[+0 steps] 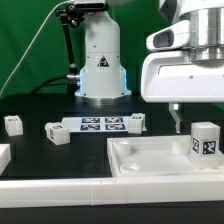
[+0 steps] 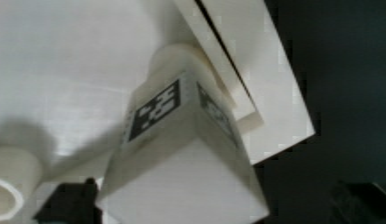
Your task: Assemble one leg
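- Wrist view looks down between the gripper [image 2: 190,200] fingertips: 2 dark pads show at the frame's edge, one on each side of the leg [image 2: 172,150], set wide apart with a gap on both sides, so nothing is clamped.
- That leg is a white post with a black-and-white tag on one face; it stands on the white tabletop [image 2: 65,70], close to the raised rim.
- Exterior view puts the tabletop [image 1: 150,160] nearest, a large flat white piece with a raised rim, on the exterior view's right.
- The leg [image 1: 205,139] stands upright at the tabletop's right side, tag facing the camera.
- The gripper [image 1: 180,118] hangs just above and slightly left of the leg, jaws spread wide, holding nothing.
- Farther back on the black table [image 1: 30,105] lie 3 more small white tagged blocks [image 1: 55,131], loose and apart from each other.
- Beyond them lies the marker board [image 1: 100,124].
- At the back stands the arm's white base [image 1: 100,65] before a green backdrop [image 1: 25,40].
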`<action>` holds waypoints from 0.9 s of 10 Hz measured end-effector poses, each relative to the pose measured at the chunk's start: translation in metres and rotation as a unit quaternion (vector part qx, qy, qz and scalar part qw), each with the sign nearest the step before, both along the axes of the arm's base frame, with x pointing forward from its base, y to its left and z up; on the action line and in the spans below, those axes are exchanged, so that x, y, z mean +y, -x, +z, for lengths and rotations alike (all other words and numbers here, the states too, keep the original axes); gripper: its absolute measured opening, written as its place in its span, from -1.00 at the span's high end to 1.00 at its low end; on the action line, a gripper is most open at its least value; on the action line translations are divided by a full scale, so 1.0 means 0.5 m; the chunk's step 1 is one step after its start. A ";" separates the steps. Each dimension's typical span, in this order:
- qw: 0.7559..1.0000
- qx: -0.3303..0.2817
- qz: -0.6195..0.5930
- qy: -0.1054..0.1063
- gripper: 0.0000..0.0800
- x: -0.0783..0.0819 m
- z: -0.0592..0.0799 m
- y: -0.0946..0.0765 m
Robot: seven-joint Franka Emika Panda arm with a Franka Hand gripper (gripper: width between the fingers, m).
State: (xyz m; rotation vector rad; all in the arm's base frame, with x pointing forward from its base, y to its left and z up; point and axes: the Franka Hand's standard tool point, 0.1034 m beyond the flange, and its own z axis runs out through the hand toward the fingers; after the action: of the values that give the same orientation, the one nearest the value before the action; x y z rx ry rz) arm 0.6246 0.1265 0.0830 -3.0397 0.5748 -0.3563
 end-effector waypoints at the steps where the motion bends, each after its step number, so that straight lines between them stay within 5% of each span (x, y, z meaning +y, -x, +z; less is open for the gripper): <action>1: 0.998 0.000 0.056 0.017 -0.62 0.005 -0.001 0.001; 5: 0.973 0.007 0.221 0.066 -0.62 -0.011 -0.006 0.003; 9: 0.975 0.008 0.211 0.064 -0.51 -0.021 -0.007 0.001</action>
State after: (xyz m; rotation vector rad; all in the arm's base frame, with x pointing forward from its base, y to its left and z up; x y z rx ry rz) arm 0.6239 0.1159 0.0794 -3.1724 -0.1065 -0.3613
